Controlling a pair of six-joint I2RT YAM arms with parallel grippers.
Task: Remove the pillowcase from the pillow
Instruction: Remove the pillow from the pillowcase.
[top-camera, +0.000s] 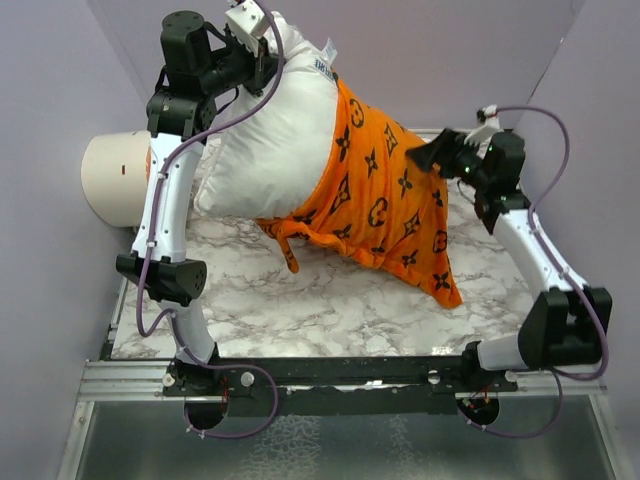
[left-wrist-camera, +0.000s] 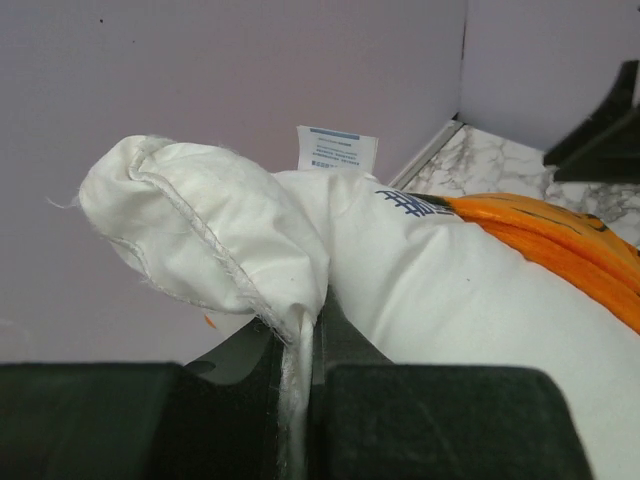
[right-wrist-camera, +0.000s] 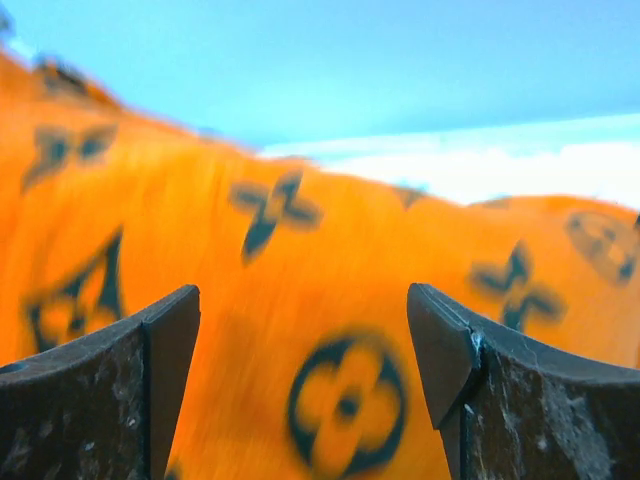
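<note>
The left pincer (top-camera: 258, 45), at the upper left of the top view, is clamped on a corner of the pillow (top-camera: 280, 130) and holds that end up above the tabletop (top-camera: 330, 300). The pillow slopes down from there toward the centre right. Its upper left half is bare white, with a small tag (top-camera: 325, 65) at its top edge. The pillowcase (top-camera: 385, 200) covers the lower right half, its open hem hangs in loose folds near the middle of the frame, and its far corner touches the tabletop at the lower right. The right pincer (top-camera: 425, 155) sits just beside the orange fabric at the right. A cream cylinder (top-camera: 115, 180) lies at the left edge.

In the left wrist view, the left pincer (left-wrist-camera: 310, 335) at the bottom centre pinches a bunched white seam of the pillow (left-wrist-camera: 450, 290) between narrow jaws. The tag (left-wrist-camera: 337, 150) stands above centre, and an edge of the pillowcase (left-wrist-camera: 560, 240) shows at the right.

In the right wrist view, the right pincer (right-wrist-camera: 302, 295) stands wide, with nothing between its jaws. The pillowcase (right-wrist-camera: 300, 230) fills the frame just beyond them.

The task looks roughly half done. The case is peeled off one end, and what is left is to grip the orange fabric and draw it off the lower end.
</note>
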